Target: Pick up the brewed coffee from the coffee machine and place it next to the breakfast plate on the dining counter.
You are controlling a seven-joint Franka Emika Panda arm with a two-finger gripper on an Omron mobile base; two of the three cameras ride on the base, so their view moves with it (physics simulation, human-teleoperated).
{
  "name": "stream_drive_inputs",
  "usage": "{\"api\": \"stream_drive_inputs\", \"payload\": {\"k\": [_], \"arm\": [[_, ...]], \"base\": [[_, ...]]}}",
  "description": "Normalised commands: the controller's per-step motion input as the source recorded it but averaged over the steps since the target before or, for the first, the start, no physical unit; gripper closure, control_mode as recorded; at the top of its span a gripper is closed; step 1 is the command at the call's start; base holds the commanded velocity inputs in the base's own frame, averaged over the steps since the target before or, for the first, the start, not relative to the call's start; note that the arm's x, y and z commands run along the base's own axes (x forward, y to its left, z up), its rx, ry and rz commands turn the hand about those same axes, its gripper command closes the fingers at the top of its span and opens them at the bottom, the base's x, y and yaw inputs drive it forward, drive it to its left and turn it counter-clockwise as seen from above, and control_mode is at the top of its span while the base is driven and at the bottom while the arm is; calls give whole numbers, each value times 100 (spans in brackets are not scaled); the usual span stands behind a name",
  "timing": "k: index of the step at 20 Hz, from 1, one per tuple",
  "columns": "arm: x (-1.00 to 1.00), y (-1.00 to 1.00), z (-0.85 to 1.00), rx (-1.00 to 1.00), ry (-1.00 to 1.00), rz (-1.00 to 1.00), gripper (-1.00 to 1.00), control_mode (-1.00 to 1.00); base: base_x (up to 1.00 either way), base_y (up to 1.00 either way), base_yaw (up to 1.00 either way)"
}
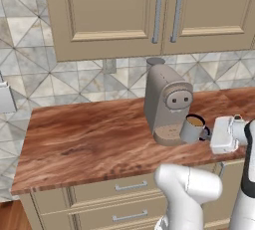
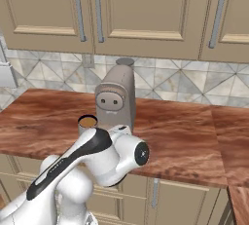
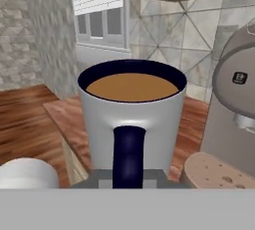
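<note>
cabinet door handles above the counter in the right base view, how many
3. Two vertical handles sit side by side on the upper cabinets left of the coffee machine; the third handle is on the far-right door. More could lie beyond the frame.

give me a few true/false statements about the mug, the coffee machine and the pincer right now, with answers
1. The mug holds brown liquid. True.
2. The mug lies tipped over on the counter. False: it is upright, beside the coffee machine.
3. In the hand view the mug's dark handle faces the camera. True.
4. The coffee machine stands on the floor. False: it stands on the wooden counter, below the wall cabinets.
5. The pincer is far from the mug, over the left end of the counter. False: it is right at the mug's handle; whether it has closed on it cannot be told.
</note>
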Motion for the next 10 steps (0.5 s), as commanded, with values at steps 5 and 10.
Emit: {"api": "stream_drive_inputs", "payload": {"k": [5, 10], "arm": [[-20, 0, 50, 0, 4, 9, 100, -100], [2, 0, 19, 0, 3, 1, 100, -100]], "base": [[0, 0, 0], [0, 0, 0]]}}
